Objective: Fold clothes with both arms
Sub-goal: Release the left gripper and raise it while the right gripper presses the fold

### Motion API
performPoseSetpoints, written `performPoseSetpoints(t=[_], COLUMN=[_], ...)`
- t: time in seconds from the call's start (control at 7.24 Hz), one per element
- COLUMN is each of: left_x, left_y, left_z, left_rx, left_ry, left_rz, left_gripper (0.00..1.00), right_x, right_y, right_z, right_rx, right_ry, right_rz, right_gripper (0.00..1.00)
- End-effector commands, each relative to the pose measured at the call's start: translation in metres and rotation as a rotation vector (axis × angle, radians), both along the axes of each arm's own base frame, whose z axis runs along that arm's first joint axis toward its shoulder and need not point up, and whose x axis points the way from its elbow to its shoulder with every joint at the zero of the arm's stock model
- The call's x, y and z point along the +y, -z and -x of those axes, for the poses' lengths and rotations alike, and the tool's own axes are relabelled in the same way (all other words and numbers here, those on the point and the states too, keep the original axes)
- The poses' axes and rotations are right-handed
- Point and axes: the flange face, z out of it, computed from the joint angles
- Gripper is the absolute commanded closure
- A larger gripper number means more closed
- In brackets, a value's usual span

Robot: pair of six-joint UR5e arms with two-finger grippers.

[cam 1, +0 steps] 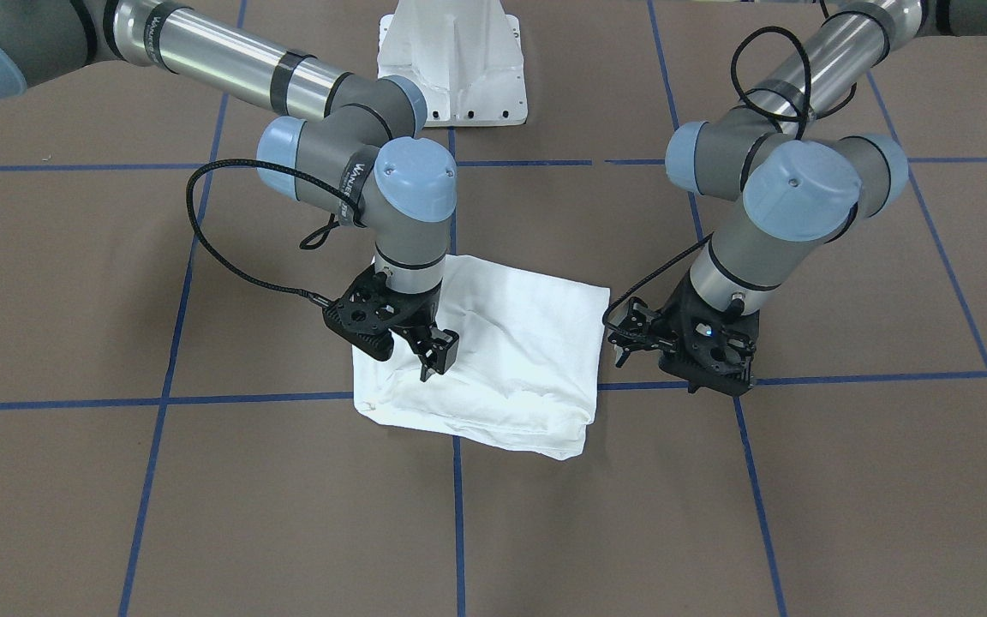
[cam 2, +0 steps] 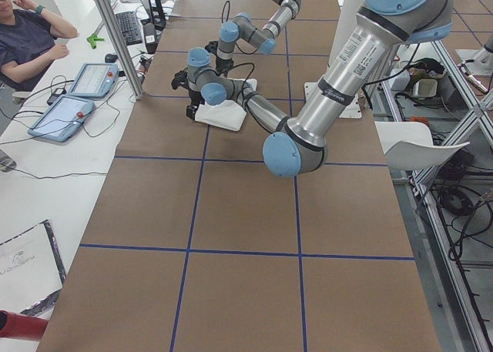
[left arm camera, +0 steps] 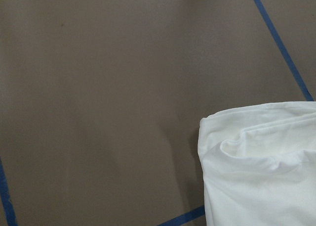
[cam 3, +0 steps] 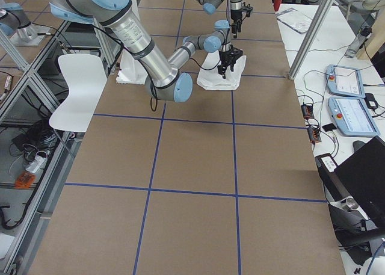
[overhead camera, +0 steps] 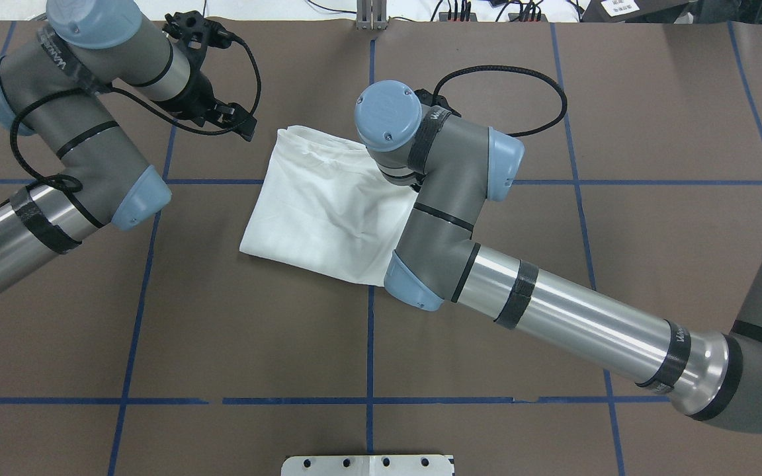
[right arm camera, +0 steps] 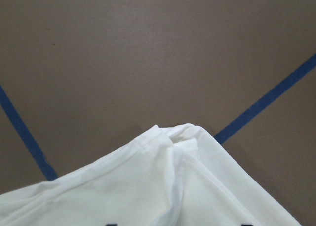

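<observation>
front-facing view: white t-shirt lies folded in a rough square on the brown table, a blue tape line running under its near part, white pedestal well beyond its far edge. right gripper points down over the shirt's view-left part, tips at the cloth; fingers look wide apart w/ nothing pinched, hard to be sure. left gripper sits just off the shirt's view-right edge, spread wide, holding nothing.

overhead: left gripper just beside the shirt's far-left corner, apart from it. right arm covers the shirt's right side and hides its own gripper.

left side view: shirt small, partly behind the arms; grippers too small to judge. seated person far off to the shirt's left.

right side view: right gripper above the shirt.

left wrist: shirt's rounded corner cut off at frame edge, no fingers showing.

right wrist: a shirt corner w/ seams; tips of the black gripper fingers cut off at the bottom.
</observation>
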Motion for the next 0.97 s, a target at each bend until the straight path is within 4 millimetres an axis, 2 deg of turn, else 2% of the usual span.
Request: performPoseSetpoints(t=[0.0,0.14,0.28,0.55,0.83], left_x=[0.001,0.001,0.001,0.001,0.001], left_y=[-0.002,-0.002,-0.002,-0.003,-0.003], left_z=[0.0,0.0,0.0,0.0,0.0], left_rx=[-0.002,-0.002,-0.002,-0.003,-0.003], left_ry=[-0.001,-0.001,-0.001,0.0,0.0], left_rz=[0.003,0.003,0.003,0.005,0.005], left_gripper=[0.0,0.0,0.0,0.0,0.0], right_x=[-0.001,-0.002,-0.003,-0.007,-0.018], right_y=[0.0,-0.003,-0.002,0.0,-0.009], right_z=[0.0,0.0,-0.001,-0.004,-0.006], right_rx=[0.0,-0.005,-0.002,0.008,0.062], right_ry=[-0.027,-0.062,-0.069,-0.052,-0.063], right_rz=[0.013,0.023,0.012,-0.014,-0.079], right_gripper=[0.57,0.9,1.0,1.0,1.0])
